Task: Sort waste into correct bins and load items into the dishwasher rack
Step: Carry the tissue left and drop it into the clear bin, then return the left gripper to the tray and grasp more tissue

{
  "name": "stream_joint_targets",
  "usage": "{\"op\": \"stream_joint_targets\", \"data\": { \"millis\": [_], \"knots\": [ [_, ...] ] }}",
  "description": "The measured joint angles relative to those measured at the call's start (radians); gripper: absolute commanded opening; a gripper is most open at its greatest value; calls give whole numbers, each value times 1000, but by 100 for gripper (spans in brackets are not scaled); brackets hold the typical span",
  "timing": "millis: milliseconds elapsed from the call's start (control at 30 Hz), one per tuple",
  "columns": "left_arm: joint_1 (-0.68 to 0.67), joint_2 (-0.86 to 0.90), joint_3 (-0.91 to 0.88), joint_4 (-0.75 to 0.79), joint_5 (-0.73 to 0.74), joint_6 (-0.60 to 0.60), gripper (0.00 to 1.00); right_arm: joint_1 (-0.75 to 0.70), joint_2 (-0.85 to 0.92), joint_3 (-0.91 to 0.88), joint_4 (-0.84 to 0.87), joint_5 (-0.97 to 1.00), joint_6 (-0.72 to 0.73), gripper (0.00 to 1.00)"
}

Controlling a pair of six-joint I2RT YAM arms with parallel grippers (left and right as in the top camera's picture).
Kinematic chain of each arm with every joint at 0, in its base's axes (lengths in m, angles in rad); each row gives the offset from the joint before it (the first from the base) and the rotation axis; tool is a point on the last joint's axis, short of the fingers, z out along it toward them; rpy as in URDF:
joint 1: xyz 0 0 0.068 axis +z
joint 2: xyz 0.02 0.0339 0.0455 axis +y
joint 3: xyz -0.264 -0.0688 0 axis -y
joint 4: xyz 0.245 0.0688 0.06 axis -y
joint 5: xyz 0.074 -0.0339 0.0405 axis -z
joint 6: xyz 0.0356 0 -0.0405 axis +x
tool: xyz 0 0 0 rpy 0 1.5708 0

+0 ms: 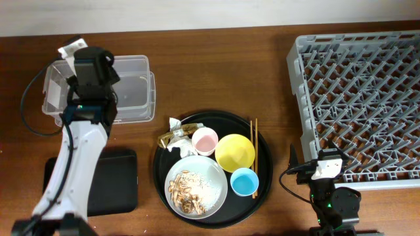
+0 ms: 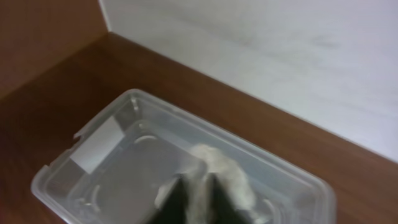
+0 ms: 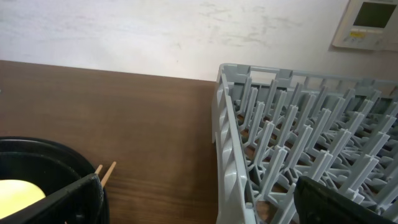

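My left gripper [image 2: 196, 200] is shut on a crumpled white napkin [image 2: 225, 175] and holds it inside the clear tub [image 2: 134, 94]. In the overhead view the left wrist [image 1: 92, 71] hangs over this tub [image 1: 134, 98]. The shallow black tray [image 1: 121, 180] lies under the left arm. The round black tray [image 1: 159, 176] holds the snack wrapper [image 1: 178, 133] with some white paper [image 1: 172, 142], pink cup [image 1: 205, 139], yellow bowl [image 1: 235, 152], blue cup [image 1: 243, 181], chopsticks [image 1: 254, 151] and white plate [image 1: 213, 177] with food scraps [image 1: 187, 190]. My right gripper [image 1: 326, 167] is open and empty beside the rack [image 1: 361, 85].
In the right wrist view the open jaws [image 3: 205, 199] span the rack's near corner [image 3: 230, 124], with the chopstick tips [image 3: 106, 171] and the yellow bowl [image 3: 18, 193] at the left. A cable loops left of the clear tub [image 1: 26, 108]. A white wall runs along the table's far edge.
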Motion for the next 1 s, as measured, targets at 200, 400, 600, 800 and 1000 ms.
{"op": "stream_joint_targets", "data": {
  "millis": [200,400,600,800,1000],
  "knots": [
    [24,51,0,-28,1,0,99,0,0,0,0,0,-1,99],
    [23,-63,-2,-150,152,2,99,0,0,0,0,0,-1,99],
    [22,-321,6,-475,507,0,99,0,0,0,0,0,0,99],
    [-41,-328,-15,-820,720,-1,83,0,0,0,0,0,0,99],
    [-175,-277,-137,-779,742,-80,82,0,0,0,0,0,0,99]
  ]
}}
